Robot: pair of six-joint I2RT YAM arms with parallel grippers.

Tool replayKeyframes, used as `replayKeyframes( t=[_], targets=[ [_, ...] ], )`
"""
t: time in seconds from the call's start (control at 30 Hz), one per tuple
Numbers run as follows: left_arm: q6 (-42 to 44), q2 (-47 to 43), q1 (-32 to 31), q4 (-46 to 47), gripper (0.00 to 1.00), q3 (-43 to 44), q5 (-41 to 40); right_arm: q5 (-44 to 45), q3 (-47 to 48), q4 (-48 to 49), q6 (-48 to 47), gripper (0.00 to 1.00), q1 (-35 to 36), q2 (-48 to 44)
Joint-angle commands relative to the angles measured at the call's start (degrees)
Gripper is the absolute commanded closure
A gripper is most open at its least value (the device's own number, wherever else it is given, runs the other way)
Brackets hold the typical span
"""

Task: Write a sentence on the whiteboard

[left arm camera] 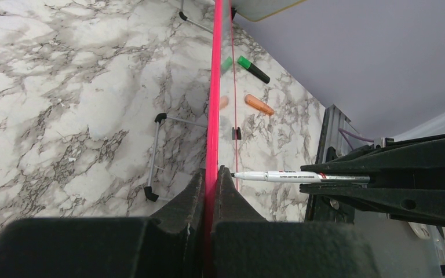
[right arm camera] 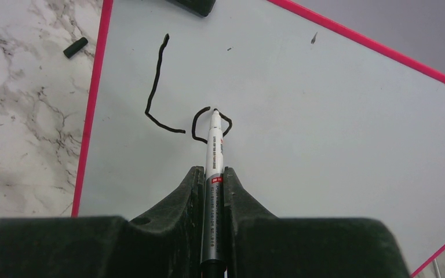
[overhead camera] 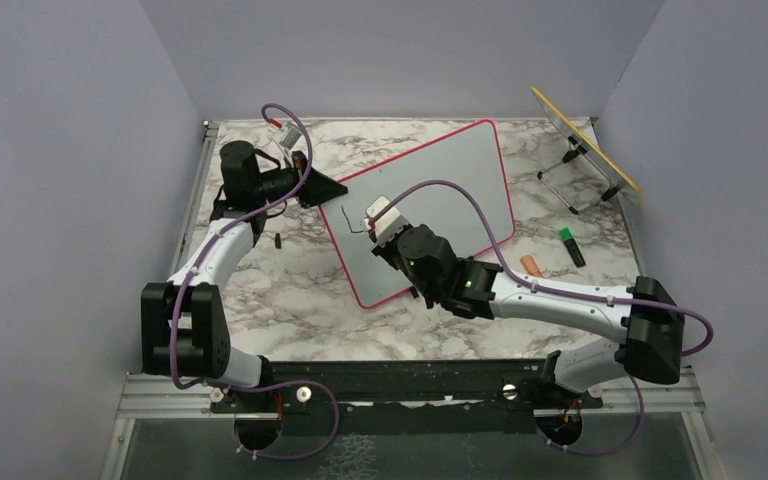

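Note:
The whiteboard, white with a pink-red frame, lies tilted on the marble table. My left gripper is shut on its frame at the upper-left corner; the left wrist view shows the pink edge clamped in the gripper. My right gripper is over the board's left part, shut on a white-and-silver marker. The marker's tip touches the board. Of the sentence, a black "L" and most of an "o" show. The marker also shows in the left wrist view.
A yellow-edged panel on a wire stand is at the back right. A green marker and an orange cap lie right of the board. A small black cap lies left of it. A wire leg with black feet shows under the board.

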Motion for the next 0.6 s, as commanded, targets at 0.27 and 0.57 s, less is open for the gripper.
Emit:
replayKeyframes(
  t=[0.27,0.57],
  targets=[
    [4.13,1.68,-0.68,-3.72,1.00,-0.49,-0.41,-3.43,2.07,0.51,0.12,0.99,-0.39,0.71],
    [4.39,1.67,-0.62,-4.17,1.00,-0.40,-0.79,-1.28,0.43,-0.40,0.05,0.99,-0.39,-2.75]
  ],
)
